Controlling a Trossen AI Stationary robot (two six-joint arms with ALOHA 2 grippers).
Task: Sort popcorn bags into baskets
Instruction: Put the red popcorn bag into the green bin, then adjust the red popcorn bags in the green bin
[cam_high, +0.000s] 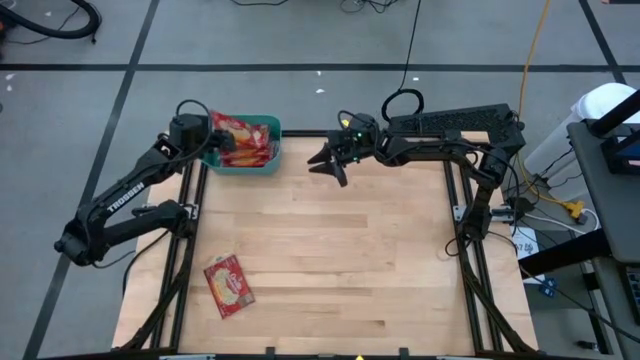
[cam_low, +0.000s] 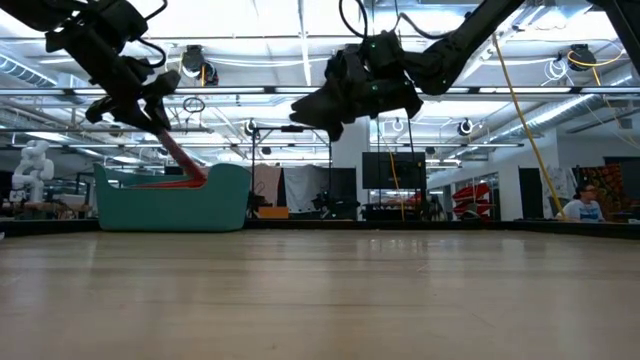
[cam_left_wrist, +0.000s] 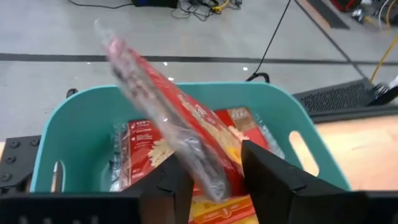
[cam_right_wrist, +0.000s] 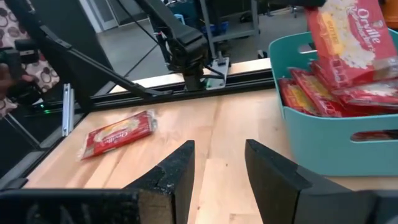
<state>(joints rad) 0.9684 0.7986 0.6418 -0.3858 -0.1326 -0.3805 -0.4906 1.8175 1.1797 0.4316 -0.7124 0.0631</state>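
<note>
One popcorn bag (cam_high: 229, 284) lies on the table (cam_high: 330, 260); several fill one basket (cam_high: 262, 165).

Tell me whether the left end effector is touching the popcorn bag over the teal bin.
Cannot tell. In the left wrist view the bag runs blurred between the left end effector's fingers above the bin, showing neither contact nor a gap plainly.

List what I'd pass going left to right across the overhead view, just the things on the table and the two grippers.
Lone popcorn bag near the front → left gripper over the teal basket → right gripper, hanging empty.
</note>
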